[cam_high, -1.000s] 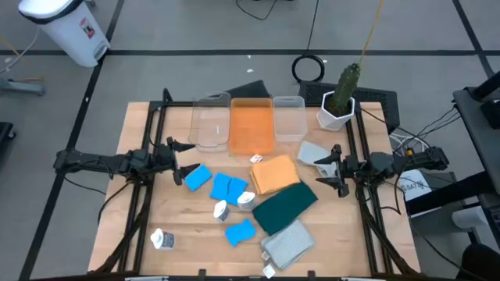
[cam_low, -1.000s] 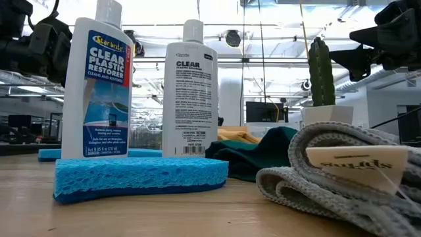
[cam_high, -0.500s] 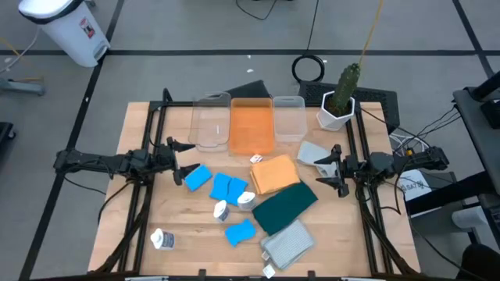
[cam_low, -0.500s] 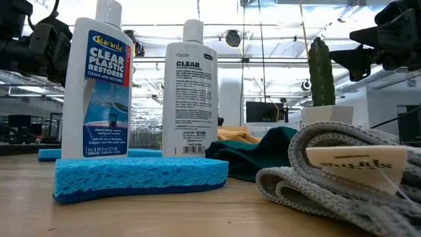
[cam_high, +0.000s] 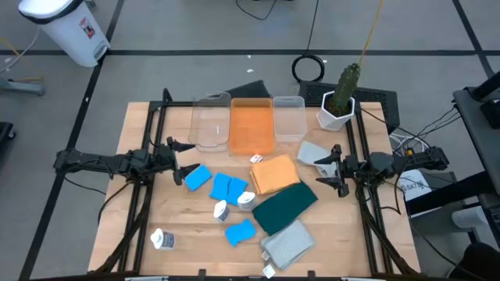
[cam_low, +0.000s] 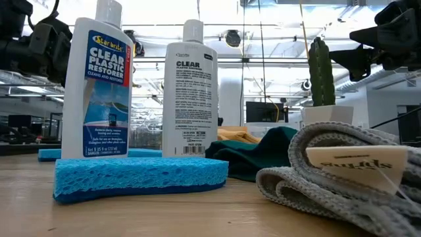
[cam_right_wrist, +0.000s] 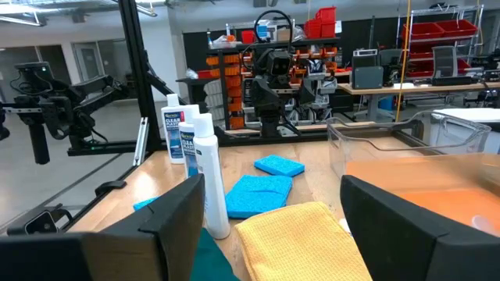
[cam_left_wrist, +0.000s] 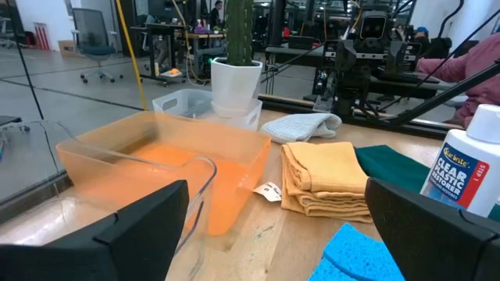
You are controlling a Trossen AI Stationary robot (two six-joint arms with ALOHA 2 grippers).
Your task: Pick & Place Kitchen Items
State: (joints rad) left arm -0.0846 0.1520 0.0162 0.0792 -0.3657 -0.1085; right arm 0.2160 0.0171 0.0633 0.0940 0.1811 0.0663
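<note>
Left gripper (cam_high: 178, 157) open; right gripper (cam_high: 326, 172) open; both empty

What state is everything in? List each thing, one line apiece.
left pincer: open, empty, at the left side.
right pincer: open, empty, at the right side.
orange bin: empty.
clear bins: empty.
orange cloth: folded, lying flat.
dark green cloth: folded, lying flat.
white bottles: three standing upright.
blue sponges: lying flat.
</note>
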